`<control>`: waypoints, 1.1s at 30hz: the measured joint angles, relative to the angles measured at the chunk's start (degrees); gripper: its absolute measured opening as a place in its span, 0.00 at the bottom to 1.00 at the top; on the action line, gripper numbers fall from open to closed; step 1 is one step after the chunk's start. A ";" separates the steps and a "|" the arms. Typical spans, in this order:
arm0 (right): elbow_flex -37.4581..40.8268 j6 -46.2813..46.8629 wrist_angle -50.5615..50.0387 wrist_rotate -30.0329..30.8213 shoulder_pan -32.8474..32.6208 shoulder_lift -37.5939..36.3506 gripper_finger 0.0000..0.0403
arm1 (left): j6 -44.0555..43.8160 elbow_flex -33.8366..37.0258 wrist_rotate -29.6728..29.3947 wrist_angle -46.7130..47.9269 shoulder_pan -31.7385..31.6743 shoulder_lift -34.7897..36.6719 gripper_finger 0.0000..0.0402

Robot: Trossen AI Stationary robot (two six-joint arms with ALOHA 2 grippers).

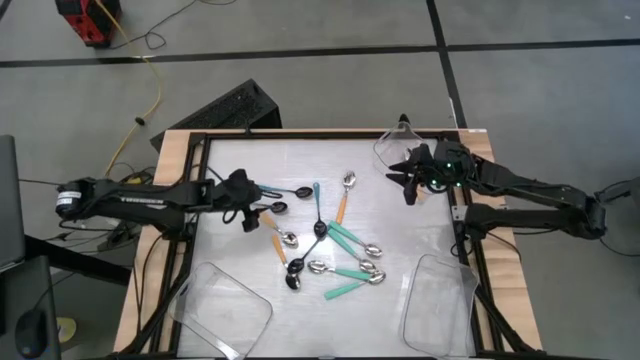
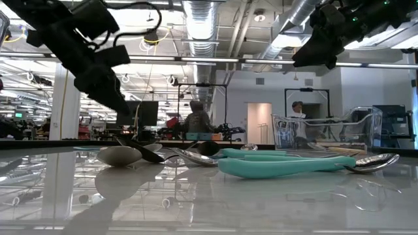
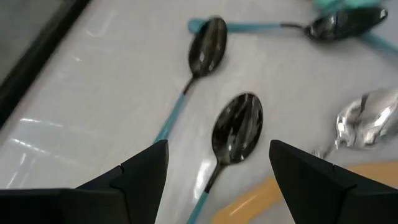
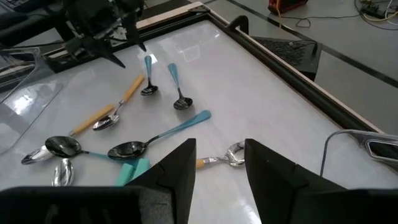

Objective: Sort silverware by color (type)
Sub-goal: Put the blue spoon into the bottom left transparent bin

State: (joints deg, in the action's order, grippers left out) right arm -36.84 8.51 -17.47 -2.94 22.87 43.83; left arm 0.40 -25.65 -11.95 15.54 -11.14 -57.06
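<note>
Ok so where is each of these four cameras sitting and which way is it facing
High: overhead, straight down on the table; both arms show.
Low: at tabletop height, level across the teal spoon into the room; arms hang from above.
Left wrist: behind the open left gripper, over a black-bowled spoon.
Right wrist: behind the right gripper, facing the left arm.
Shared: both wrist views show that black-bowled spoon.

Bright, even light comes from ceiling lamps (image 2: 151,39) in the room behind. The glossy surface (image 1: 400,215) shows pale glare and soft reflections. Shadows are weak. In the left wrist view the black-bowled spoons (image 3: 236,127) are blurred; the low view's near foreground is out of focus.
</note>
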 joint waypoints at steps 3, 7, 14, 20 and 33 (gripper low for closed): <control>0.00 0.00 0.00 -0.02 0.02 0.00 0.40 | 0.86 0.01 1.33 -1.22 -1.53 -2.06 0.66; 0.00 0.00 0.00 -0.02 0.02 0.00 0.40 | 2.81 0.00 1.58 -1.77 -3.05 -4.92 0.66; 0.00 0.00 0.00 -0.02 0.02 0.00 0.40 | 5.30 0.00 1.54 -3.08 -4.01 -11.37 0.66; 0.00 0.02 0.00 -0.02 0.02 0.00 0.40 | 6.12 0.00 1.17 -5.53 -4.01 -15.84 0.66; 0.04 0.04 0.00 -0.04 0.02 0.00 0.40 | 9.05 0.02 2.80 -7.38 -5.97 -18.07 0.66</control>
State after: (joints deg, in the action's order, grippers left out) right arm -36.80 8.56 -17.47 -2.98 22.90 43.83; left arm 9.45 -25.63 -9.15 8.17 -17.12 -75.13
